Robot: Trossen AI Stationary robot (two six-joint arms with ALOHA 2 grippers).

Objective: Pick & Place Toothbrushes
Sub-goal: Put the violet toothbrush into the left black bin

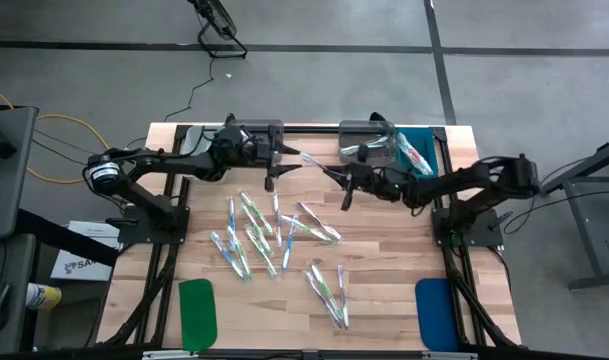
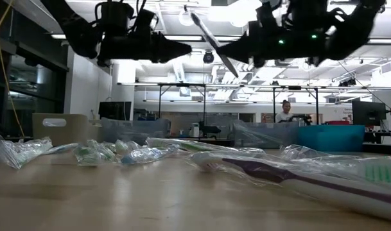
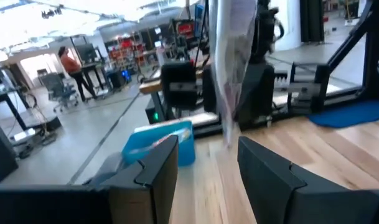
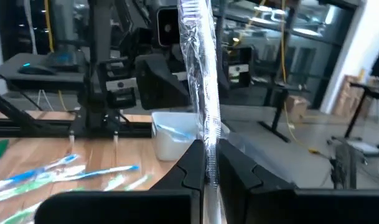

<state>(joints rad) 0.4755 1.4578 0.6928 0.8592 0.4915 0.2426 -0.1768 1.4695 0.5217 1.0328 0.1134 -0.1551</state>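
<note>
Several wrapped toothbrushes lie scattered flat on the wooden table's middle. One wrapped toothbrush is up in the air, with my right gripper shut on it, above the table's far middle. My left gripper stands open just to the left of it, facing it. In the left wrist view the held toothbrush shows beyond the gap of my left gripper. I cannot tell whether the left fingers touch it. My right gripper pinches the wrapped toothbrush near its middle between its two fingers. One end of it sticks out past the fingertips toward my left gripper, slanting upward. It is lifted clear of the table.
Along the far edge stand a grey bin, a clear bin and a teal bin with toothbrushes in it. A green pad and a blue pad lie near the front edge. People show in the room behind.
</note>
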